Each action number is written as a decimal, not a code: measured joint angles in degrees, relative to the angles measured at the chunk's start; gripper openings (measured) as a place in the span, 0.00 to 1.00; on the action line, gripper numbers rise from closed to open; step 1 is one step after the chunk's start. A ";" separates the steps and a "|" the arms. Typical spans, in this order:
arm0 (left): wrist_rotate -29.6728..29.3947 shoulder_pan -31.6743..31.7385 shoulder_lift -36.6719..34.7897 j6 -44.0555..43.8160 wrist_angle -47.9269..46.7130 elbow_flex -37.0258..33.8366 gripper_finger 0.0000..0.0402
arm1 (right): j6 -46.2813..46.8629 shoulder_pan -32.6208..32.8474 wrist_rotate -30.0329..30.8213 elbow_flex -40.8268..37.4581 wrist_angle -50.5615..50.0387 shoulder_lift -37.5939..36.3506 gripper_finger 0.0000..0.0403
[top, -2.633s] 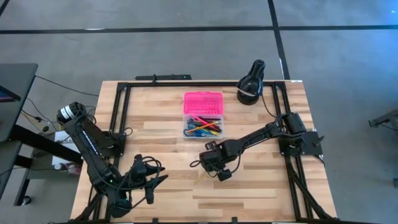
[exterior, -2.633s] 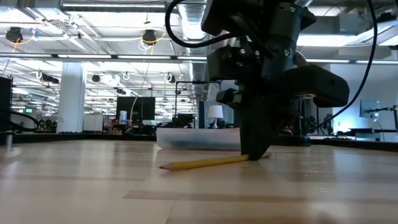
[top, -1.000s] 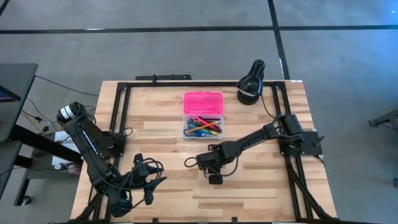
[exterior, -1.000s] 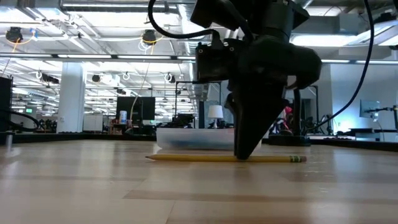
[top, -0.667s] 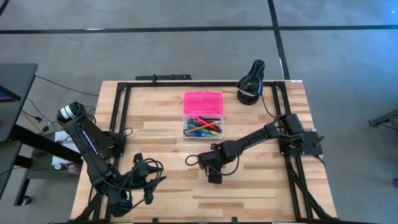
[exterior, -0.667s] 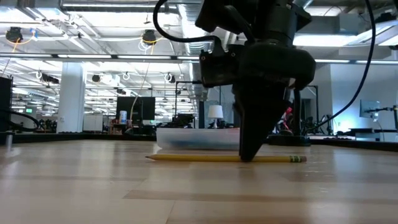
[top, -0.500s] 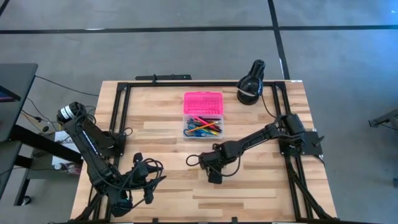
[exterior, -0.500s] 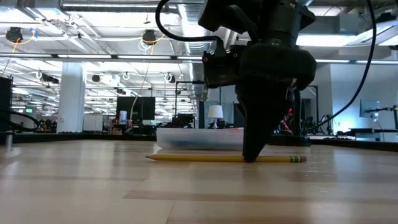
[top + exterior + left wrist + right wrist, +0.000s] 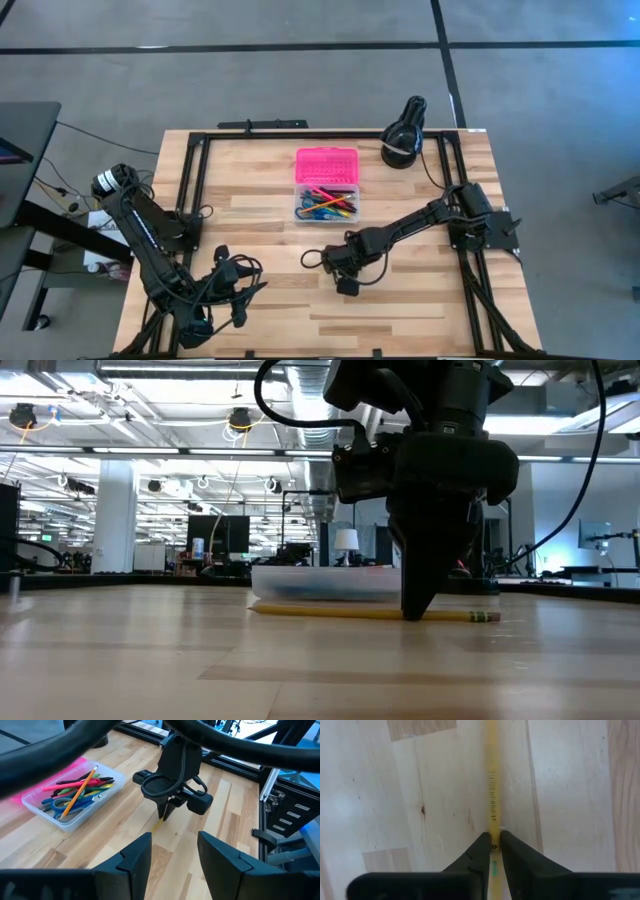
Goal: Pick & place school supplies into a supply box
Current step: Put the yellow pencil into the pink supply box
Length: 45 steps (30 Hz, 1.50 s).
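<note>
High view: the right gripper (image 9: 341, 272) is down on the table (image 9: 420, 300) a little below centre frame, below the supply box (image 9: 326, 186), which sits open at upper centre with coloured pens in its clear base. The yellow pencil cannot be made out here under the arm. The left gripper (image 9: 238, 291) waits at the lower left.

Low view: the yellow pencil (image 9: 375, 613) lies flat on the wood at mid-frame, its long axis running left to right, the eraser end at the right. The right gripper's fingers come down onto it right of its middle, in front of the supply box.

Left wrist view: the left gripper's own fingers (image 9: 134, 860) stand apart with nothing between them. Beyond them the right gripper sits at upper centre, a sliver of pencil showing under its tips, and the box of pens is at the left.

Right wrist view: the pencil runs straight up the frame from the right gripper's fingertips, which are pinched nearly together on it.

The pencil looks light, stiff and round (likely to roll or pivot if held off-centre), so a hold nearer its middle would probably carry it more level.
</note>
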 joint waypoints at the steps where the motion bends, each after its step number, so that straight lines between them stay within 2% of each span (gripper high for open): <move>1: -0.02 0.00 0.00 -0.13 0.00 0.00 0.38 | 0.01 0.00 -0.09 0.00 -0.02 0.00 0.08; 7: 0.00 0.00 0.00 -0.16 -0.02 0.00 0.38 | -0.01 0.02 -1.43 0.00 -0.15 -0.04 0.01; 26: 0.01 0.00 0.00 -0.18 -0.83 0.00 0.38 | -0.04 3.78 -1.56 0.32 -5.94 -0.22 0.00; 45: -0.34 0.00 0.00 -0.06 -1.38 0.00 0.38 | 0.10 2.41 -0.92 7.28 -11.74 0.63 0.00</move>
